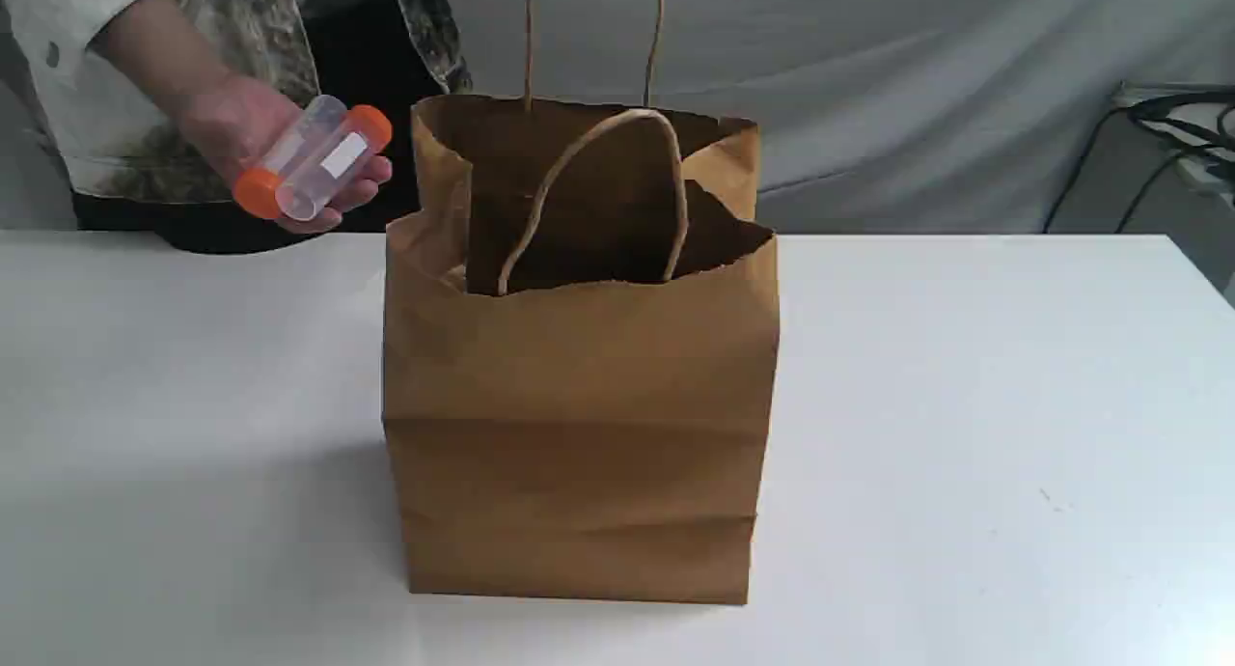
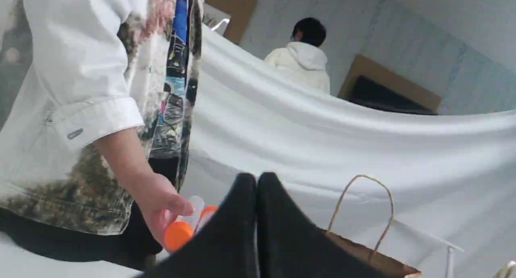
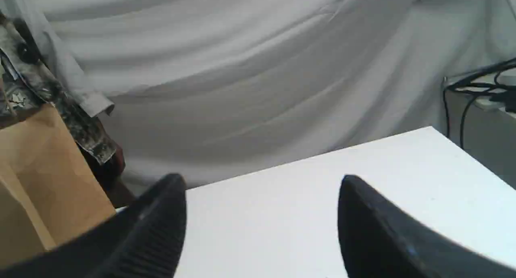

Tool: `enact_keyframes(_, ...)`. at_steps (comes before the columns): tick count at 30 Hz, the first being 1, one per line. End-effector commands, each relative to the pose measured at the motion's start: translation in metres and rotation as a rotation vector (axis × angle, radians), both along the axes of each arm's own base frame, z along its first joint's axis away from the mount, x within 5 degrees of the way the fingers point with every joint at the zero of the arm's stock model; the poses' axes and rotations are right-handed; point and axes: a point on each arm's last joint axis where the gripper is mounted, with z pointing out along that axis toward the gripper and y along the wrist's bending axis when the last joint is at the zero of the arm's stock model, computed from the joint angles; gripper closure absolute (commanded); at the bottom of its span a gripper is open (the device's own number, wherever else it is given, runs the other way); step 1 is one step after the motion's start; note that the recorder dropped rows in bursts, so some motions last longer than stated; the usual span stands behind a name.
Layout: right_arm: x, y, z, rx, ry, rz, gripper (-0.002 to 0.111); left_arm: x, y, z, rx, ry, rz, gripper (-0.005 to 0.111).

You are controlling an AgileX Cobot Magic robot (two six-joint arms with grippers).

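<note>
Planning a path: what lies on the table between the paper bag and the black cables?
Nothing: the exterior view shows only bare white table between the paper bag and the cables.

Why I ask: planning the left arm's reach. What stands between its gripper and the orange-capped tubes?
Nothing visible lies between the shut left gripper and the tubes, but a person's hand holds them; the paper bag stands aside.

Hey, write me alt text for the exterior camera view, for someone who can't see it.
A brown paper bag with twine handles stands open and upright in the middle of a white table. At the upper left, a person's hand holds clear tubes with orange caps in the air beside the bag's rim.
</note>
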Motion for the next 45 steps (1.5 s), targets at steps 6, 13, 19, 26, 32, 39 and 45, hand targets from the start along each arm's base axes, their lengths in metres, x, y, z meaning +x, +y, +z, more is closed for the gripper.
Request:
enact_keyframes(6,0.0,0.0,-0.003,0.007,0.019,-0.004,0.053,0.03,-0.001,0.043,0.24,0.152,0.06,0.107)
enact_keyframes(13,0.0,0.0,-0.003,0.007,0.019,-0.004,0.053,0.051,-0.003,0.075,0.293,0.193,0.068,0.107)
enact_keyframes(19,0.0,0.0,-0.003,0.007,0.019,-0.004,0.053,0.077,-0.017,0.099,0.475,0.486,-0.096,0.107)
enact_keyframes(26,0.0,0.0,-0.003,0.007,0.02,-0.004,0.053,0.113,-0.052,0.115,0.53,0.67,-0.492,0.107)
enact_keyframes(32,0.0,0.0,-0.003,0.007,0.02,-0.004,0.053,0.149,-0.067,0.116,0.489,0.843,-0.662,0.107)
enact_keyframes(39,0.0,0.0,-0.003,0.001,0.021,-0.004,0.053,0.189,-0.079,0.121,0.392,0.876,-0.724,0.101)
enact_keyframes(45,0.0,0.0,-0.003,0.001,0.021,-0.004,0.053,0.222,-0.086,0.113,0.369,0.97,-0.786,0.081)
